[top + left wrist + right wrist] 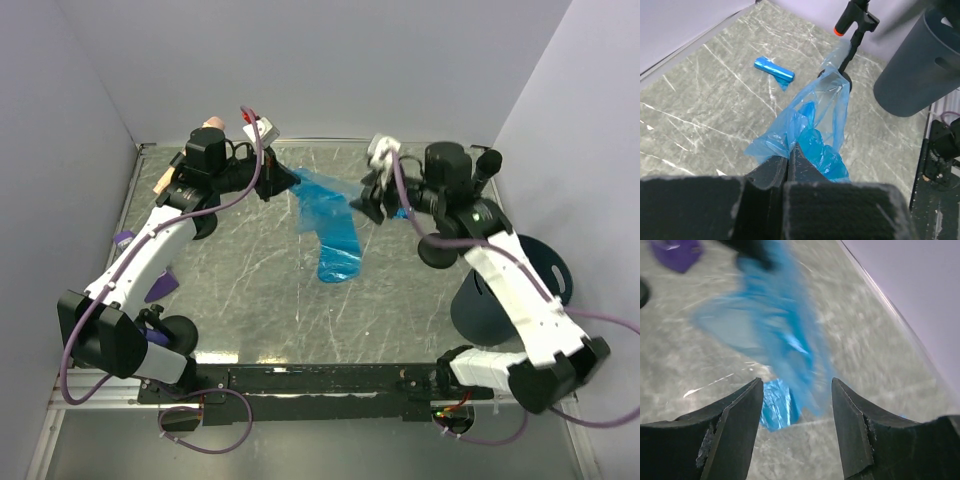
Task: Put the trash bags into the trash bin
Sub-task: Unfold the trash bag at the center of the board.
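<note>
your left gripper [790, 161], left of centre over the grey marbled table [240, 290], is pressed together on one end of the long trash bag [335, 235], pinching the film between its fingers. the bag is thin, crinkly, translucent bright blue, and hangs in loose folds above the middle of the table. to its right a small tight blue roll [773, 70] lies flat on the table, apart from the sheet. your right gripper [796, 387] hovers near that roll with its jaws spread, holding nothing; its own view of the sheet is blurred. far right, the dark navy trash bin [545, 262] stands partly behind the right arm, well apart from both bags.
</note>
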Available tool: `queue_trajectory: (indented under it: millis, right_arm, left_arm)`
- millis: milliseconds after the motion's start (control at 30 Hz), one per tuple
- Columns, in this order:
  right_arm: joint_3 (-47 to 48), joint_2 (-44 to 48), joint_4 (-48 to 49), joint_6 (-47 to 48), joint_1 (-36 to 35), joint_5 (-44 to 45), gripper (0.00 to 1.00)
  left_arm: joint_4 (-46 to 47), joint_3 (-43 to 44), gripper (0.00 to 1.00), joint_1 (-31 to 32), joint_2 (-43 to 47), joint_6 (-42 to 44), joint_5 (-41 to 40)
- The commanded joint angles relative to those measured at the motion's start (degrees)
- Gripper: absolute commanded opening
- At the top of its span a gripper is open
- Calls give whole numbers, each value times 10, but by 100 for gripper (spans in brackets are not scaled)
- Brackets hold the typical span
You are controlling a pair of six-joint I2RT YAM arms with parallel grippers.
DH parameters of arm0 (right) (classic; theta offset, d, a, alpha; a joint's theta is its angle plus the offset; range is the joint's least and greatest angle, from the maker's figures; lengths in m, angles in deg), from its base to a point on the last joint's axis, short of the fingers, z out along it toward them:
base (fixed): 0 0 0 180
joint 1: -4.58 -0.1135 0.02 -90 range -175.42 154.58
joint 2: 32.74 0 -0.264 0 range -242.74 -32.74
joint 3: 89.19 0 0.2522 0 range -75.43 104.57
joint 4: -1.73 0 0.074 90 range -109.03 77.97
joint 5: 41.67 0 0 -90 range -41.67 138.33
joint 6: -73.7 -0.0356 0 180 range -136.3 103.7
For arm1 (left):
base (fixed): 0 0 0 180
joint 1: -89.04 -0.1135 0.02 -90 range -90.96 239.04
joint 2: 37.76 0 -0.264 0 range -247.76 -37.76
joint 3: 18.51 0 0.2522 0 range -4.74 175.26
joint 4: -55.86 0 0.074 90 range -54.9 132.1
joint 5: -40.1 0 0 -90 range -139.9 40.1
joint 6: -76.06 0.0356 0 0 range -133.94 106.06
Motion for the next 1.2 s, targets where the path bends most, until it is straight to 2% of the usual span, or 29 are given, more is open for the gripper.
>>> queue_trajectory:
  millis: [0, 233, 333, 400, 500, 567, 633, 667, 867, 933, 1167]
  right_arm:
    - [-48, 44, 15, 113, -69, -29, 63]
    - [-61, -13, 68, 155, -111, 69, 68]
    - [-35, -46, 73, 161, -114, 66, 67]
    - [-22, -62, 68, 168, -116, 55, 63]
    - [-11, -77, 42, 187, -128, 42, 48]
    - [-17, -72, 32, 207, -137, 48, 24]
    - [-30, -53, 31, 218, -143, 65, 6]
    - [-39, -43, 31, 223, -143, 73, 1]
    - [-102, 47, -11, 287, -142, 68, 0]
    - [-118, 74, -30, 297, -142, 52, 0]
    - [-136, 104, -32, 255, -131, 64, 0]
  left_arm:
    - [21, 22, 1, -2, 3, -32, 27]
    - [19, 23, 1, -2, 4, -31, 48]
    - [17, 20, 1, -3, 6, -28, 49]
    - [14, 20, 0, -3, 7, -26, 47]
    - [11, 22, 1, -7, 8, -22, 41]
    - [7, 22, 1, -11, 5, -20, 41]
    - [2, 23, 1, -14, 2, -15, 27]
    - [0, 23, 1, -18, 2, -12, 20]
    - [-15, 37, 1, -54, -25, 13, 16]
    - [-29, 56, 1, -67, -41, 47, 21]
    - [-48, 82, 1, -79, -70, 90, 76]
